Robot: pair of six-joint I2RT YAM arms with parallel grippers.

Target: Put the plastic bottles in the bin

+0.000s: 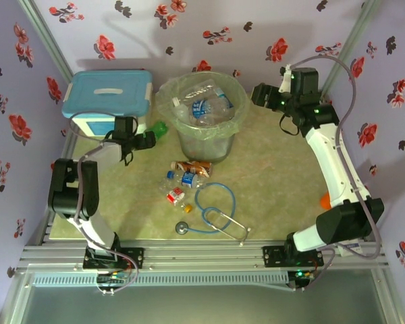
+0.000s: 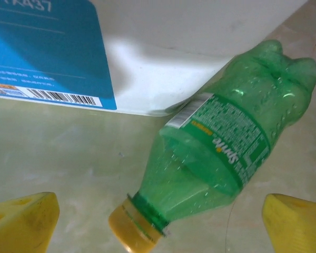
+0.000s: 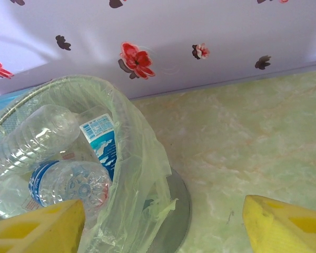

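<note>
The left hand stands wide open and empty. Its two yellow fingertips straddle the neck end of the green Sprite bottle without touching it. The bottle lies on its side on the tabletop, its orange-yellow cap towards the wrist camera. Its base is just beside, perhaps touching, the wall of the white box with the blue lid.

The step in hand looks like the pick of this bottle. The hand would do well to move forward along the bottle, so that the fingers close across the labelled body and not the tapered neck, where they could slip towards the cap. The plastic is thin and dented, so it will likely give under pressure; a firm but unhurried close should hold it. The box hems in the far end, so the lift is better taken straight up before swinging right to the bin.

The bin stands close to this bottle, near the middle of the far side, and its liner already holds several clear bottles. The right hand hovers just beside the bin's right rim, fingers apart with nothing between them. It may need to give way there. More bottles lie in front of the bin, near a blue-tubed stethoscope.
</note>
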